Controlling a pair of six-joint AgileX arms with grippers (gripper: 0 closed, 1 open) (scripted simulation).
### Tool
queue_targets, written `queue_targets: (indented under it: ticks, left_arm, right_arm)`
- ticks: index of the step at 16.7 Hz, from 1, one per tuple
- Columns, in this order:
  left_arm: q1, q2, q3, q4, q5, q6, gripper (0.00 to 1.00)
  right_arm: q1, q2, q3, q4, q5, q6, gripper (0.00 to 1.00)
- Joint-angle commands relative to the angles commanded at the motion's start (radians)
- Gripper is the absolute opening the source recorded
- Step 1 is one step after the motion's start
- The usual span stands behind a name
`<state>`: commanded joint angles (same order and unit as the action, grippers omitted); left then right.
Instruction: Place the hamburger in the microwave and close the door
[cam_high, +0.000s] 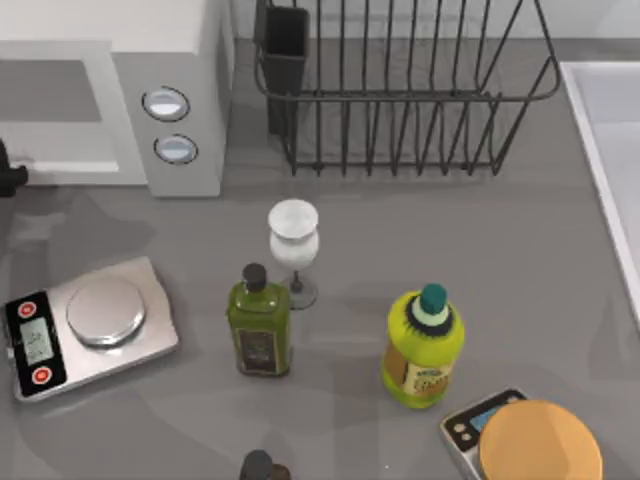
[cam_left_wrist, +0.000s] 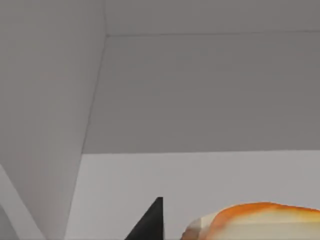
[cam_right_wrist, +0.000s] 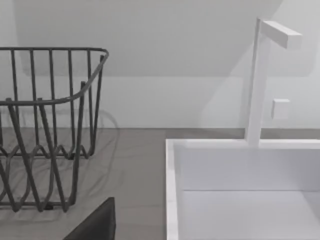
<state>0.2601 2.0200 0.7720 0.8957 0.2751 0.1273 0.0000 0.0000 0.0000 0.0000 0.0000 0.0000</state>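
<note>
The microwave (cam_high: 185, 60) stands at the table's back left, with two round knobs (cam_high: 166, 103) on its grey side panel and its front cavity facing the near side. My left gripper (cam_high: 6, 178) is at the left edge, in front of that cavity. The left wrist view looks into the microwave's grey and white interior (cam_left_wrist: 200, 100). There the hamburger (cam_left_wrist: 260, 222), orange-tan over a white layer, sits just beside one dark fingertip (cam_left_wrist: 152, 220). The door is out of view. My right arm is parked off to the right, by the sink (cam_right_wrist: 240, 200).
A black wire rack (cam_high: 400, 100) stands behind the table's middle. In front are a silver scale (cam_high: 95, 325), a white goblet (cam_high: 294, 245), a green bottle (cam_high: 262, 325), a yellow bottle (cam_high: 423, 345) and a second scale with a tan disc (cam_high: 535, 445). The white sink (cam_high: 610, 150) lines the right edge.
</note>
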Motion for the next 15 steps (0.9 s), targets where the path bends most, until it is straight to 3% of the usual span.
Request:
queue_targets:
  ticks: [6, 15]
  left_arm:
    - [-0.004, 0.019, -0.013, 0.018, 0.002, -0.014, 0.00]
    - [-0.004, 0.019, -0.013, 0.018, 0.002, -0.014, 0.68]
  right_arm:
    - [0.000, 0.000, 0.000, 0.000, 0.000, 0.000, 1.00]
    - [0.000, 0.000, 0.000, 0.000, 0.000, 0.000, 1.00]
